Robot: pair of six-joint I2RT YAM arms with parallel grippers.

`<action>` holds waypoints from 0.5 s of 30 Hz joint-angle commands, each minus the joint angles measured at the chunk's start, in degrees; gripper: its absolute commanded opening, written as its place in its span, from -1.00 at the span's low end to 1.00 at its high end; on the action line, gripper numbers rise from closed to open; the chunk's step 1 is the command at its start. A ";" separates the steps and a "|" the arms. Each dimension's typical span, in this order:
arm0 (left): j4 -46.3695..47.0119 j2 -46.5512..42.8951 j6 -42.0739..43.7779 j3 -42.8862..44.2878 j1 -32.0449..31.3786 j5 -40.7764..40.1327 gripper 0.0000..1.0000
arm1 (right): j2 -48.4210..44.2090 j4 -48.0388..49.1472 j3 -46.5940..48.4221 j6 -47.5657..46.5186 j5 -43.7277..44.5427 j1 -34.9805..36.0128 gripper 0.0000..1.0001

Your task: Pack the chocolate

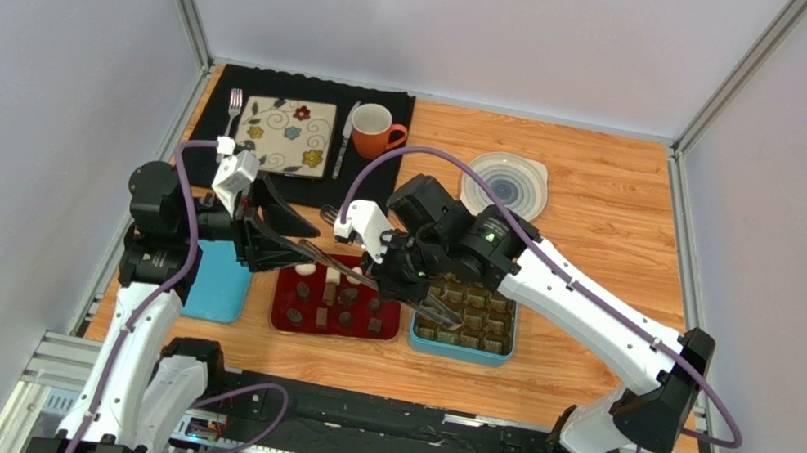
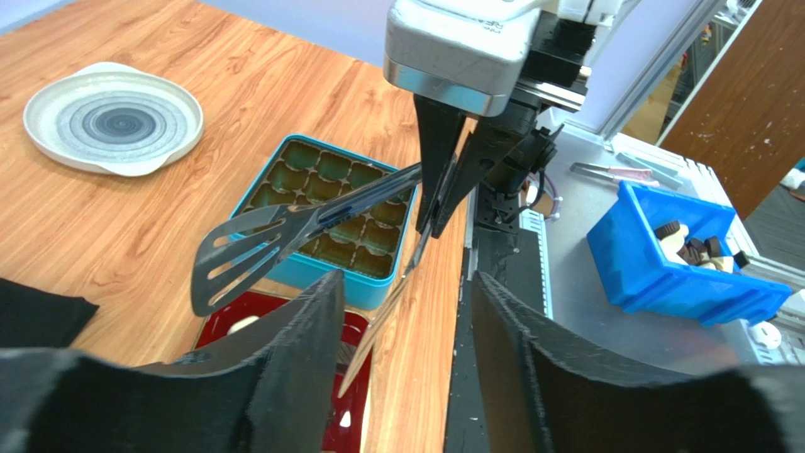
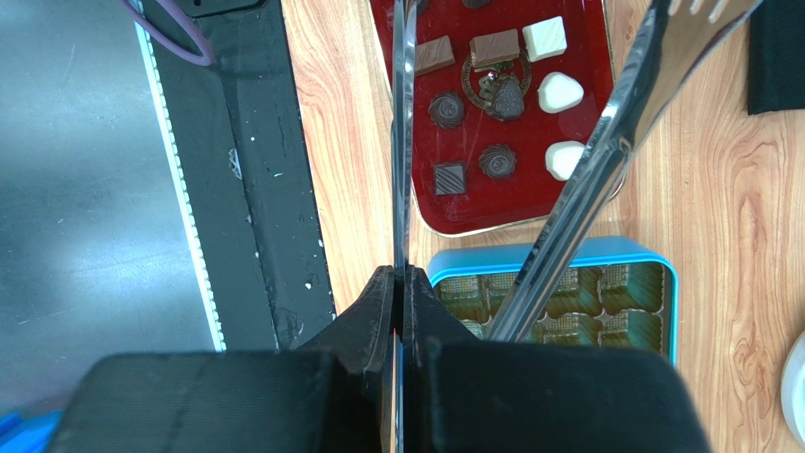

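The wooden surface (image 1: 610,213) fills the middle of the top view. At its lower centre sits the teal box (image 1: 459,352), its brown gridded insert (image 3: 624,283) showing, and just left of it lies the red tray (image 1: 333,334). My right hand (image 3: 401,283) hangs over the seam between the two. Its fingers are pressed together on one arm of the metal tongs (image 2: 283,231), whose slotted head reaches left above the tray. My left hand (image 2: 406,283) is at centre left, near the tray's left edge, fingers apart. The chocolate (image 3: 498,160), dark and white pieces, lies on the tray, at the top of the right wrist view.
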 commanded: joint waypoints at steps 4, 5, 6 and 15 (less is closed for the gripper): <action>2.48 -0.21 -3.19 -1.46 -0.49 15.82 0.31 | -1.10 -0.24 4.06 -1.70 -1.02 -0.28 -1.00; 3.00 -0.21 -3.54 -1.81 -0.58 15.91 0.33 | -1.27 -0.24 4.15 -1.79 -1.37 -0.28 -1.00; 3.09 -0.04 -3.72 -1.81 -0.58 15.82 0.36 | -1.28 -0.42 4.15 -1.96 -1.72 -0.28 -1.00; 3.09 0.41 -3.45 -1.99 -2.51 16.00 0.10 | -1.36 -0.51 4.15 -2.40 -2.87 -0.28 -1.00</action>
